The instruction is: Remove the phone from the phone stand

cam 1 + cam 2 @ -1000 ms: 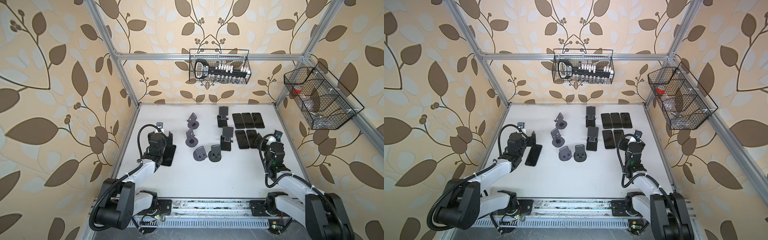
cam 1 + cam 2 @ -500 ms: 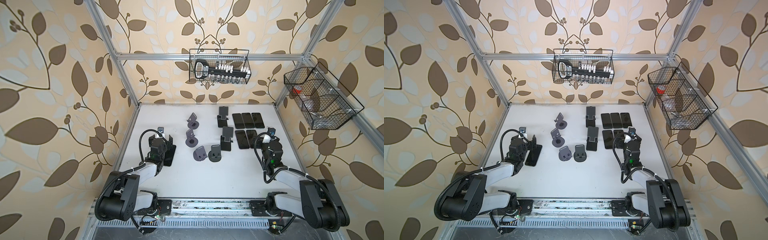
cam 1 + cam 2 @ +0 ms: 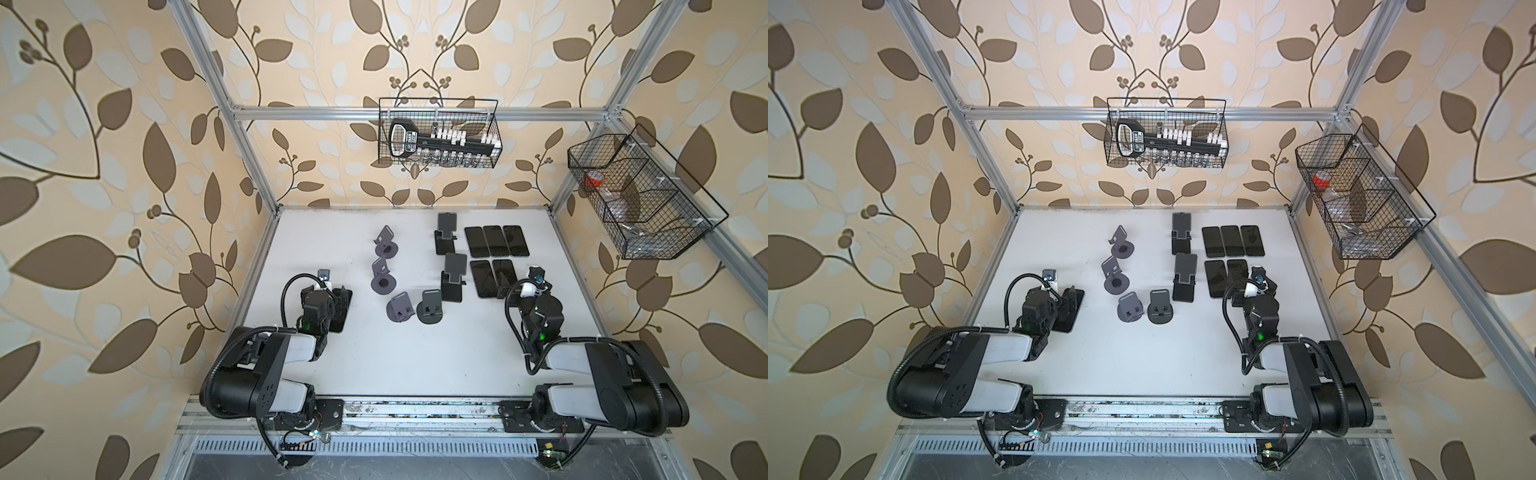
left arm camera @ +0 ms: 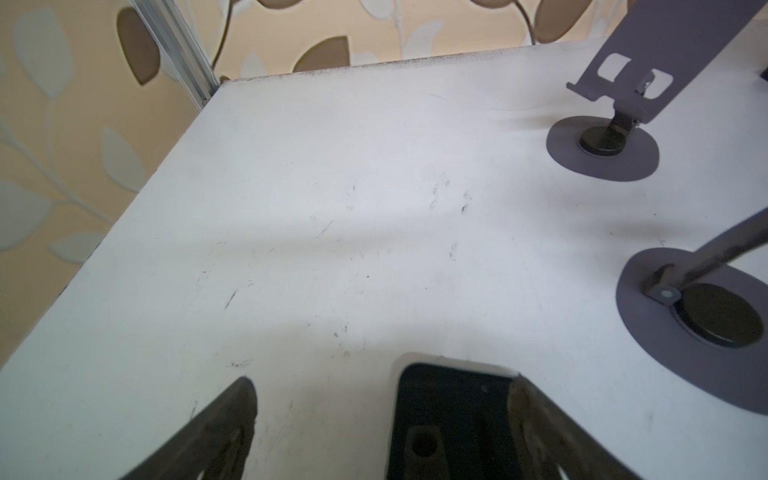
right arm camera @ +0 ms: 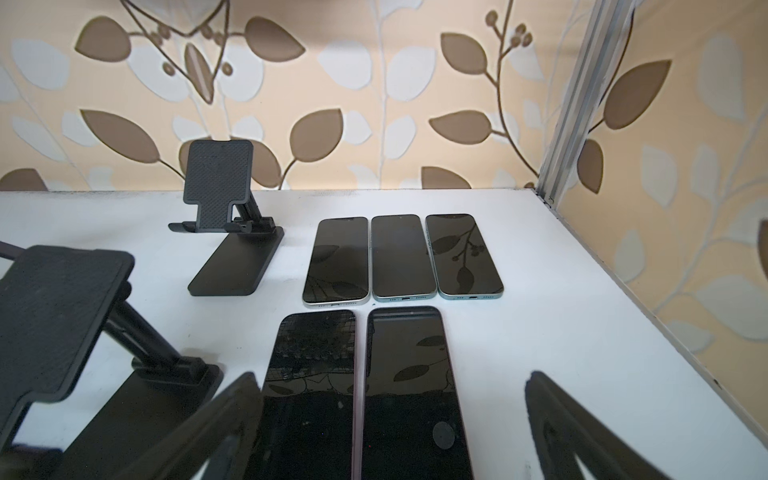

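Observation:
A black phone [image 3: 343, 316] lies flat on the white table [image 3: 415, 357] at the left, on no stand. My left gripper [image 4: 382, 381] hovers open just over its far end, one finger [image 4: 548, 424] above the phone [image 4: 453, 411] and the other over bare table. On the right, my right gripper [image 5: 390, 380] stands open low over the near ends of two dark phones [image 5: 316, 386] that lie flat side by side. In both top views every phone stand shows bare, such as the near black folding stand [image 3: 453, 279] and the purple round-base stand [image 3: 1113, 277].
Three more phones [image 3: 496, 241] lie in a row at the back right beside a second black stand [image 3: 445, 237]. Another purple stand [image 3: 385, 245] and two small grey stands [image 3: 415, 306] sit mid-table. Wire baskets hang on the back wall [image 3: 438, 137] and the right wall [image 3: 640, 199].
Both arms still reach out over the table. The left jaws have come down lower over the phone, which stays flat on the table.

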